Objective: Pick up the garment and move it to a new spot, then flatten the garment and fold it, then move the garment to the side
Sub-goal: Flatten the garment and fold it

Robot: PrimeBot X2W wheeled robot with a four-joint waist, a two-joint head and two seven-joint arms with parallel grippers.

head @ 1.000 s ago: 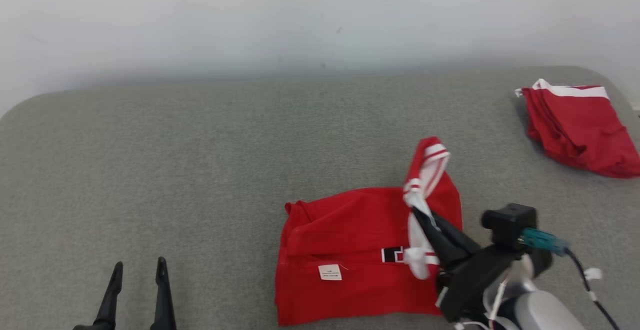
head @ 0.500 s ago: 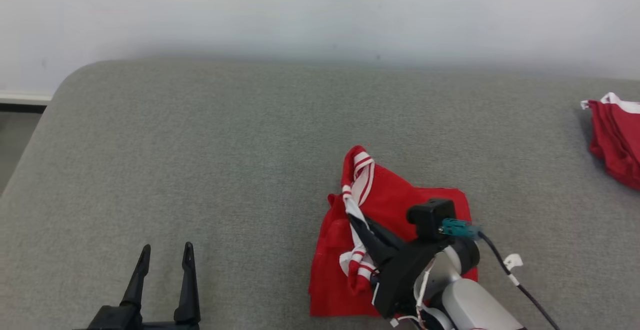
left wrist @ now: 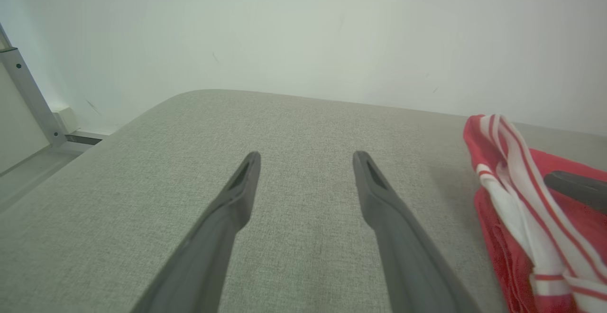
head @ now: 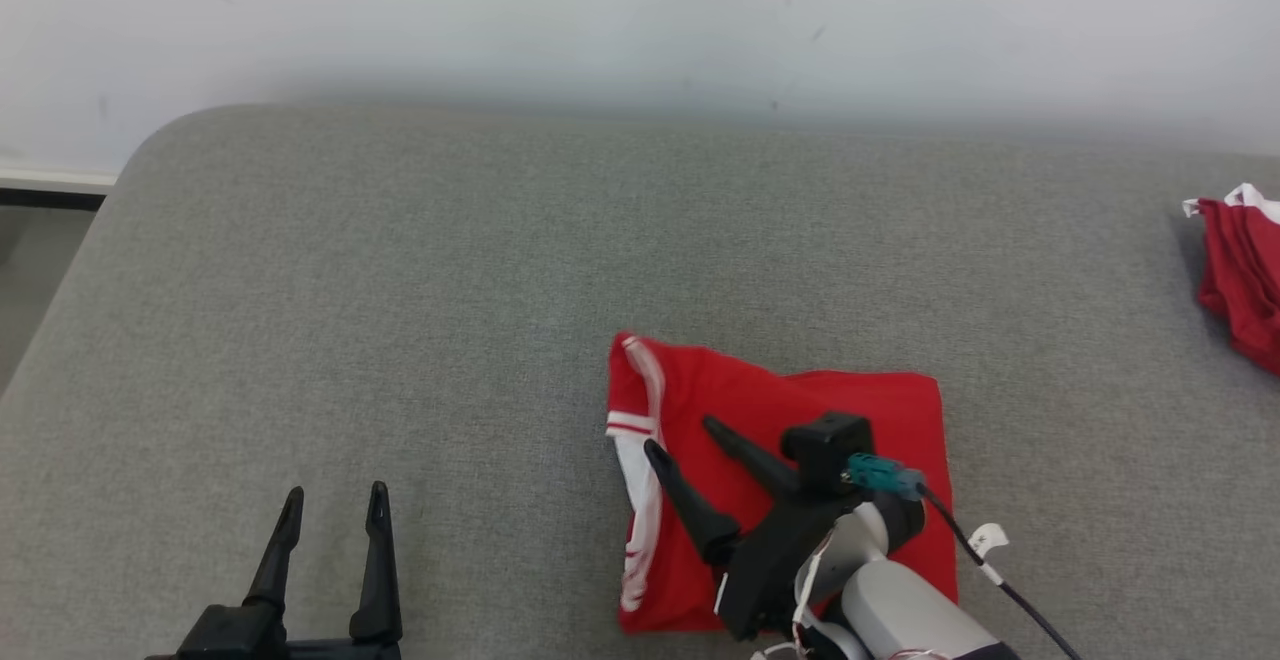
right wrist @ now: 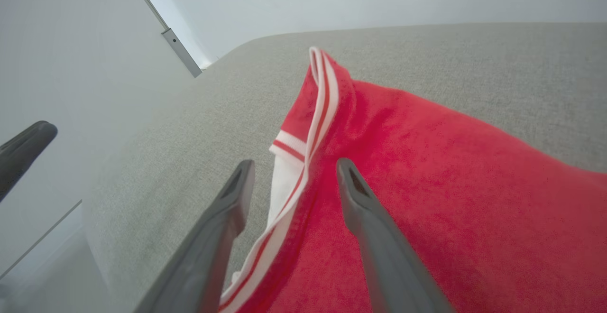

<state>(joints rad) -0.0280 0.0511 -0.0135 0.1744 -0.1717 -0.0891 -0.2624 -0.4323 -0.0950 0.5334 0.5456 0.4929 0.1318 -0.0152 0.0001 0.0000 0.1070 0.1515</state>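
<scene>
While the red shirt (head: 800, 410) lies folded on the gray tabletop (head: 450, 290), the right tool (head: 680, 438) hangs over it, spread apart. The left tool (head: 330, 505) is spread wide too.

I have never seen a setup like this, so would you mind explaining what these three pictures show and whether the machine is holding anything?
They show a two-armed robot folding clothes on a grey padded surface. One picture looks down from its head; the other two come from cameras on each wrist, looking along that arm's two dark fingers. A folded red garment with white-striped trim lies flat. The right gripper hangs over it with fingers spread, gripping nothing. The left gripper waits open beside it, over bare fabric. A second red garment lies at the far right edge.
</scene>
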